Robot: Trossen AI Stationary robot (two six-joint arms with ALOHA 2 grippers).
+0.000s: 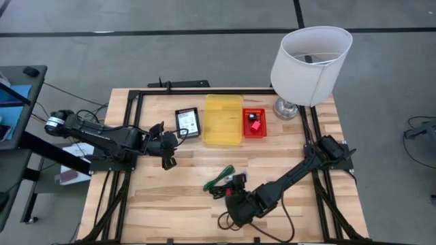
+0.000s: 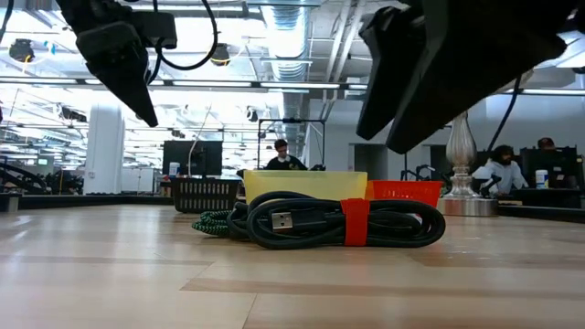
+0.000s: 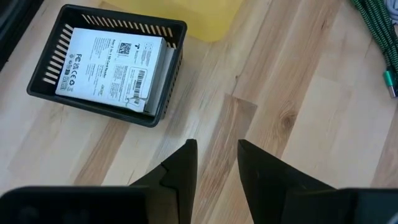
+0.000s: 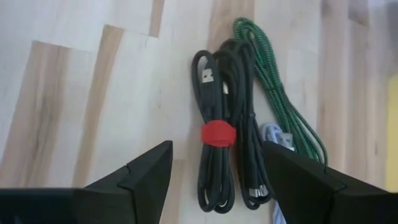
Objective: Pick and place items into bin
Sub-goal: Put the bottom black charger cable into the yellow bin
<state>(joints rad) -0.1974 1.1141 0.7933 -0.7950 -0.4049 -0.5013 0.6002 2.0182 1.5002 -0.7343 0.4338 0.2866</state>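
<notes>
The right gripper [image 4: 214,180] hung with its fingers spread wide over a coiled black cable [image 4: 217,118] bound by a red strap [image 4: 217,133], a second black cable lying between it and a braided green one. All lay on the wooden table [image 1: 163,197], near the yellow bin [image 1: 223,120]. The left gripper [image 3: 216,168], partly spread and empty, hovered near the yellow bin's neighbour, a black slatted basket [image 3: 168,93] holding a white labelled pack [image 3: 112,62]. A red basket [image 1: 254,123] on the bin's other side held small pieces.

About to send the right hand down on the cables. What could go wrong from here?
The two black cables lie against each other and the green braided cable, so the open right hand may grab both or drag the green one along. The lamp stands close to the red bin and could be bumped on the carry.
</notes>
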